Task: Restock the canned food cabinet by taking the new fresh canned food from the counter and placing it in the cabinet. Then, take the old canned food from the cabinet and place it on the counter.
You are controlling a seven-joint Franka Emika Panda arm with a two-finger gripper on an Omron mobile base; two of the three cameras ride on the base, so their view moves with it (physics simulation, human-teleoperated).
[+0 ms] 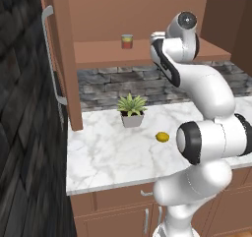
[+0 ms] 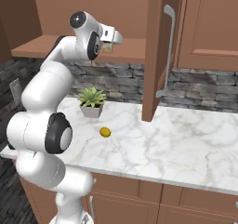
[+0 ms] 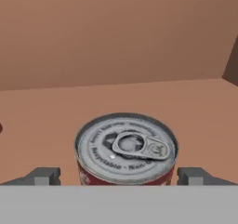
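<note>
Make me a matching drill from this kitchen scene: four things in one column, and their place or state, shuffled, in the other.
Things:
1. red-labelled can
2. lemon
3. potted plant
4. fingers

Place or state:
A. open, one on either side of the can
B. lies on the counter, out toward its front edge
C. stands upright on the cabinet shelf
D. stands on the counter, back near the stone wall

Pairs: 1-C, 2-B, 3-D, 4-A
</note>
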